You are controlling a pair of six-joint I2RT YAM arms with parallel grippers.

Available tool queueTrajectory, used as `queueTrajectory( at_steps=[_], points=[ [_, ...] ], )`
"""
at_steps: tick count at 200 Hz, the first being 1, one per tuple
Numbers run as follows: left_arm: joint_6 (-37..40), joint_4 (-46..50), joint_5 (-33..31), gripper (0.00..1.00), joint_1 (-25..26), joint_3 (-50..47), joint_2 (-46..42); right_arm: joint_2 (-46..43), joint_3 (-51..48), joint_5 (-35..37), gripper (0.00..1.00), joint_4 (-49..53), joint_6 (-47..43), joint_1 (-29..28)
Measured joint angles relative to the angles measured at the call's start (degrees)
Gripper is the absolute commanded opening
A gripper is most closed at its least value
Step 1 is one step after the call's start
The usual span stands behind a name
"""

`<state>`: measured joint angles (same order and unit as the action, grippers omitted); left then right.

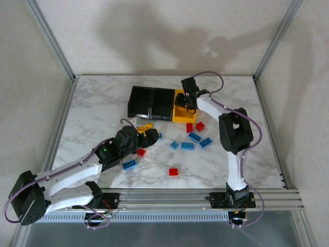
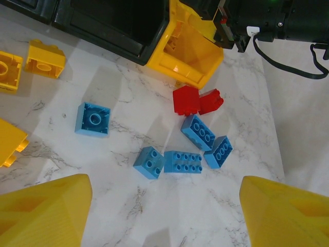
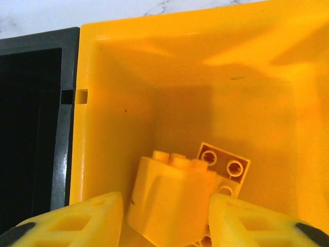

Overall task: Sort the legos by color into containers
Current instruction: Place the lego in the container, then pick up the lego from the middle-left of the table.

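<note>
Three bins stand in a row on the bench point(image 1: 92, 113): a black bin point(image 1: 140, 101), a second black bin point(image 1: 163, 104) and a yellow bin point(image 1: 180, 116) on the right. The right jaws hang inside the yellow bin with a yellow brick point(image 3: 169, 190) between them; whether they grip it or merely flank it I cannot tell. The left jaws stand wide apart, empty, above loose blue bricks point(image 2: 182, 162) and two red bricks point(image 2: 186, 100) near the yellow bin.
</note>
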<state>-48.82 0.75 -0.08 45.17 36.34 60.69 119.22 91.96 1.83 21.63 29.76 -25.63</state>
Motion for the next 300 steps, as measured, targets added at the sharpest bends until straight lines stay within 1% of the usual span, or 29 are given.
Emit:
queueTrajectory(
  at_steps=[29,51,80,109,121,145,163,184,213,244,280,300],
  points=[
    [-0.74,0.02,-0.24,0.76,0.00,0.00,-0.02,-1.68,-1.60,0.07,0.51,0.02,-0.04,0.13],
    [-1.03,0.17,-0.79,0.76,0.00,0.00,0.00,-5.90,-4.04,0.42,0.51,0.04,-0.24,0.13],
    [-1.62,2.67,-1.62,0.75,-0.33,0.37,0.68,-16.28,-10.47,1.09,0.52,-1.14,-0.61,-0.44],
    [-1.62,7.17,-2.29,0.74,-1.68,2.64,2.97,-28.63,-20.37,0.74,0.52,-3.50,-0.85,-2.78],
    [-1.62,8.83,-2.45,0.74,-2.60,3.45,3.98,-33.18,-24.76,0.04,0.55,-4.48,-0.87,-4.04],
    [-1.86,11.61,-3.06,0.74,-4.11,3.69,5.03,-40.52,-33.03,-0.63,0.56,-5.35,-0.79,-6.10],
    [-2.10,13.33,-3.82,0.74,-5.05,3.69,5.07,-44.11,-37.77,-1.03,0.56,-5.97,-0.57,-7.34],
    [-2.10,15.02,-4.11,0.74,-6.67,3.69,5.07,-46.18,-41.59,-1.03,0.56,-6.36,-0.46,-9.55],
    [-2.10,17.62,-4.20,0.74,-9.11,3.69,5.03,-46.38,-44.09,-1.07,0.57,-7.74,-0.33,-13.11],
    [-1.97,21.00,-4.55,0.73,-12.50,3.63,4.33,-45.86,-44.52,-1.05,0.58,-9.92,0.07,-16.00],
    [-0.94,25.62,-7.32,0.74,-15.34,3.58,4.33,-43.21,-44.50,-1.05,0.58,-11.65,0.50,-20.02],
    [0.52,26.75,-8.39,0.74,-17.00,3.56,6.10,-41.86,-44.50,-1.03,0.58,-12.22,1.14,-21.38]
  ],
)
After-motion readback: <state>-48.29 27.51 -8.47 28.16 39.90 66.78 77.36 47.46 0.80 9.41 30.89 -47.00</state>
